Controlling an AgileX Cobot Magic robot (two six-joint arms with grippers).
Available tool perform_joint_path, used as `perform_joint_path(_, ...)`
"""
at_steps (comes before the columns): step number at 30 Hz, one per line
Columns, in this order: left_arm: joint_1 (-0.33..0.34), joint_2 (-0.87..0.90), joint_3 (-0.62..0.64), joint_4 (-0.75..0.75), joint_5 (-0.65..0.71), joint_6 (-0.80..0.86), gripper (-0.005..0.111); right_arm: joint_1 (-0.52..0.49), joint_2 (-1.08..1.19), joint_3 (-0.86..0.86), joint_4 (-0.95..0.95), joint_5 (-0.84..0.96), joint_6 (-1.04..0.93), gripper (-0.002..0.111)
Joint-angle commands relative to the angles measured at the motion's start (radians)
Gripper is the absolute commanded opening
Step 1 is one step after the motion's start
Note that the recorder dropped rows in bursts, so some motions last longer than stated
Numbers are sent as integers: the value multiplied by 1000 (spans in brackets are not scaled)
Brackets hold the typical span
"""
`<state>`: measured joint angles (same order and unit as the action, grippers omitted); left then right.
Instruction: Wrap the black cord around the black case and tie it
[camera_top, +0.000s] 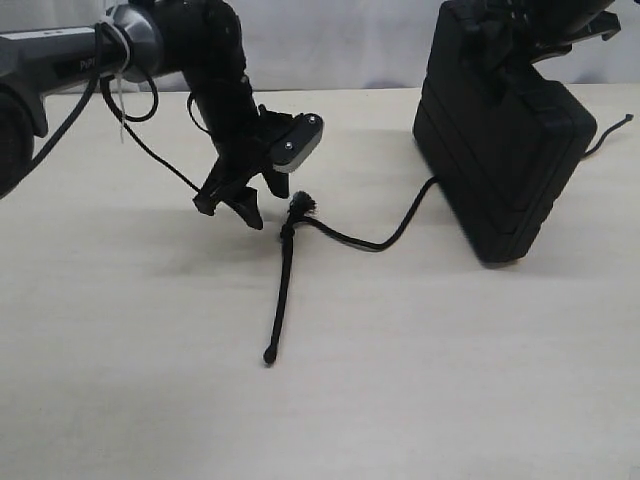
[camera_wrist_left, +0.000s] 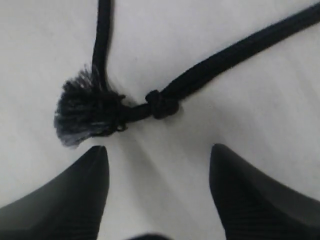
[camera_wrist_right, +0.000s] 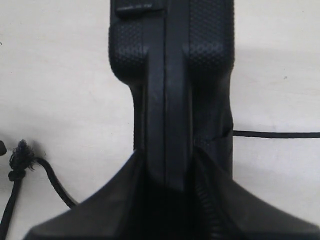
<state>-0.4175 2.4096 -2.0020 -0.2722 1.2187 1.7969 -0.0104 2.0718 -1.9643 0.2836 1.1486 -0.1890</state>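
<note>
my left gripper (camera_top: 230, 212) stands partly open and empty just above the pale beige table (camera_top: 140, 360), its tips beside the frayed tuft (camera_top: 301, 207) of the black cord (camera_top: 352, 241). my right gripper (camera_wrist_right: 167, 162) is clamped on the black case (camera_top: 500, 150), which stands tilted on edge at the table's far right, before a plain white wall (camera_top: 340, 50). the cord lies slack on the table from case to tuft.

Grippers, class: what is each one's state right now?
Left gripper: open, holding nothing, beside the black cord.
Right gripper: closed on the black case.
</note>
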Motion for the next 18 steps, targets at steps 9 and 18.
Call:
perform_joint_path(9, -76, 41, 4, 24, 2, 253, 55, -4, 33, 24, -30, 64, -9, 4)
perform_joint_path(18, -77, 75, 4, 58, -2, 246, 18, -4, 33, 24, -30, 66, -12, 4)
